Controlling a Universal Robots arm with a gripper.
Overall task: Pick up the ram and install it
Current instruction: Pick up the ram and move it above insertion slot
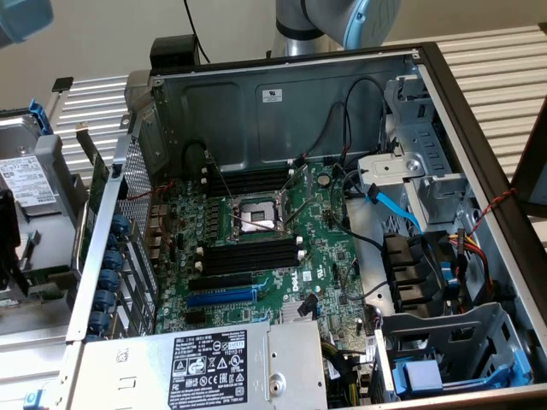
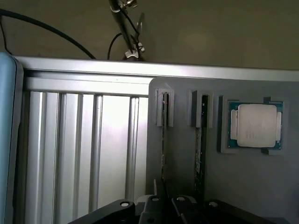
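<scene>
Wrist view first: the dark end effector [image 2: 167,207] sits right at the near end of the ram [image 2: 164,135], a long, thin, dark green-black stick standing on edge in a groove of a grey plastic holder [image 2: 243,186]. Clamped on it or merely hugging it? I cannot tell. A second stick [image 2: 201,140] of the same kind stands just beside it in the next groove, with a square silver-capped processor [image 2: 257,125] in its own recess beyond. The holder rests on a ribbed aluminium tabletop [image 2: 84,149]. Over to the exterior view: the open metal computer case [image 1: 282,94] takes the middle of the frame, green motherboard [image 1: 325,248] exposed. Black memory slots [image 1: 252,254] sit at centre, a long blue expansion slot [image 1: 220,297] lies lower left of them, and the grey robot arm [image 1: 342,17] is at the top edge.
</scene>
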